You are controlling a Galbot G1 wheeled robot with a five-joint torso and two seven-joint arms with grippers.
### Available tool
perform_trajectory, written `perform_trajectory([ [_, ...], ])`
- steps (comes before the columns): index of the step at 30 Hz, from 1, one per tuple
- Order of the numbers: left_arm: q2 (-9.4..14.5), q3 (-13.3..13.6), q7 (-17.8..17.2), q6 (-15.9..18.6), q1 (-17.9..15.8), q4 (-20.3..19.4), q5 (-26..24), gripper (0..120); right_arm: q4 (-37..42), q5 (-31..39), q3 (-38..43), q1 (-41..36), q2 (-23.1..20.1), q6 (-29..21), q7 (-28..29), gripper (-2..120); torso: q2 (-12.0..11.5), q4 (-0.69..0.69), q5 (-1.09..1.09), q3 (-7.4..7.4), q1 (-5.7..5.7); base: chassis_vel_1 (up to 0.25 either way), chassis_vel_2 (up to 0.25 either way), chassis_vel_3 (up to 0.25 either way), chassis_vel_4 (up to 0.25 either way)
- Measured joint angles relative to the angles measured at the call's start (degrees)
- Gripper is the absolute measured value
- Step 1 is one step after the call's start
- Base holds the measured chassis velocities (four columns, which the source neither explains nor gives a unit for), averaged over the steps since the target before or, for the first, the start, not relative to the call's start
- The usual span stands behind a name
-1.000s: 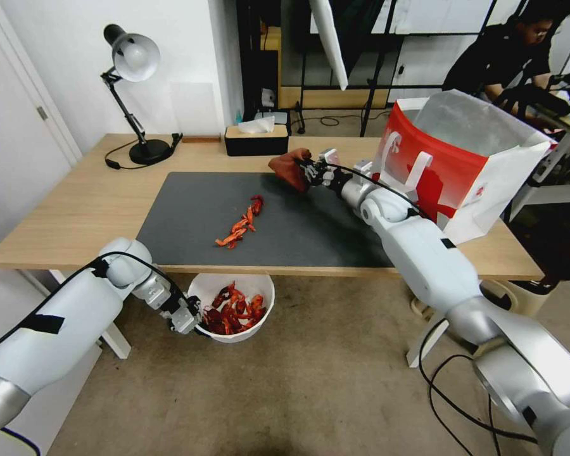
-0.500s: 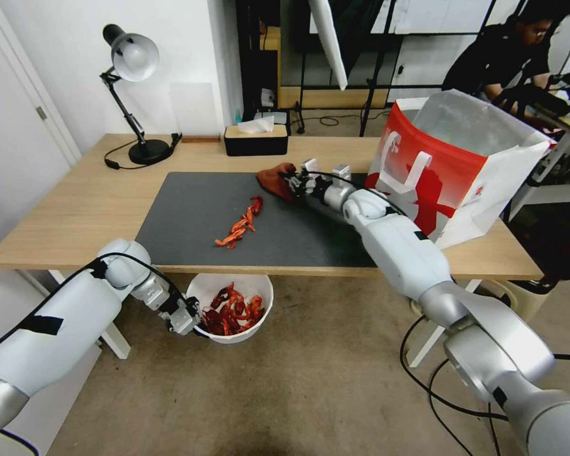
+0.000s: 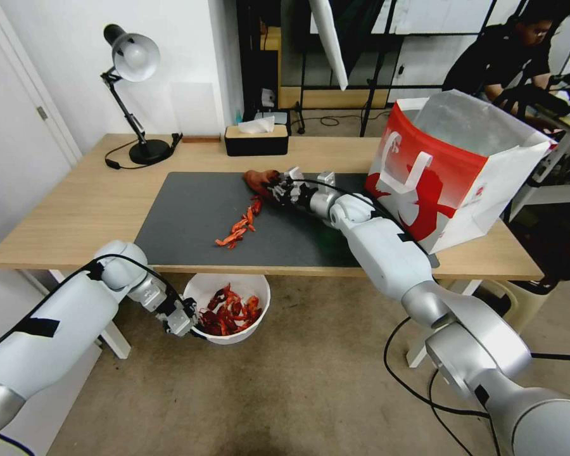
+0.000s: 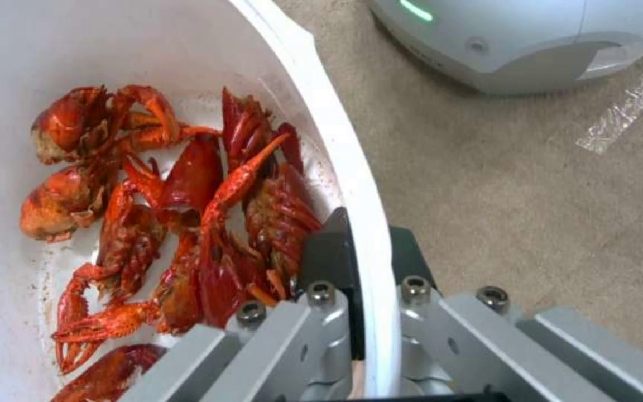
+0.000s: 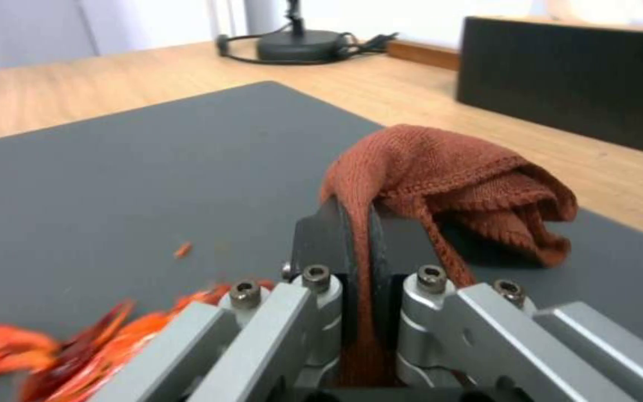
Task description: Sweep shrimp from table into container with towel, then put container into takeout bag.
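Observation:
A line of red-orange shrimp (image 3: 239,224) lies on the dark mat of the table (image 3: 95,202). Just beyond its far end, low over the mat, my right gripper (image 3: 273,187) is shut on the reddish-brown towel (image 3: 259,179) (image 5: 455,184). Blurred shrimp (image 5: 76,346) sit close beside that gripper in the right wrist view. Below the table's front edge my left gripper (image 3: 187,322) is shut on the rim of the white container (image 3: 234,288) (image 4: 351,151), which holds several shrimp (image 4: 187,218). The red-and-white takeout bag (image 3: 449,171) stands open at the table's right end.
A black desk lamp (image 3: 136,95) and a black tissue box (image 3: 256,139) stand along the table's far edge. Carpet floor lies under the container. Cables trail on the floor at the right.
My right gripper has carried the towel leftward and down across the mat, to the far end of the shrimp line. The left gripper and container have shifted slightly left.

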Motion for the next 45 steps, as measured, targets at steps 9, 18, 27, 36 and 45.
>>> perform_trajectory([
  [9,0.2,-0.2,-0.1,-0.1,0.0,0.4,-0.1,0,2.3,1.4,-1.0,-1.7,-1.3,0.8,-4.1,2,0.0,0.0,0.0,0.0,0.0,0.0,0.0,0.0,0.0],
  [18,0.4,-0.3,-0.1,-0.2,-0.3,0.9,-0.3,0,4.2,1.6,-1.9,-3.2,-2.1,0.9,-7.6,2,0.0,0.0,0.0,0.0,-0.01,0.0,0.0,0.0,0.0],
  [27,0.6,-0.7,-0.1,-0.3,-0.6,1.5,-0.5,0,5.1,1.6,-1.8,-4.5,-2.5,1.8,-11.6,2,0.0,-0.01,0.01,-0.01,-0.01,0.0,0.0,0.0,0.0],
  [36,0.7,-0.8,-0.4,-0.6,-0.9,1.9,-1.0,0,5.5,1.9,-1.8,-5.1,-2.2,1.9,-14.1,2,0.0,0.0,0.01,0.0,-0.01,0.0,0.0,0.0,0.0],
  [45,0.6,-0.9,-0.4,-0.6,-0.9,2.0,-1.0,0,6.1,2.3,-2.2,-5.1,-2.1,1.6,-15.7,2,0.0,0.0,0.01,0.0,0.0,0.0,0.0,0.0,0.0],
])
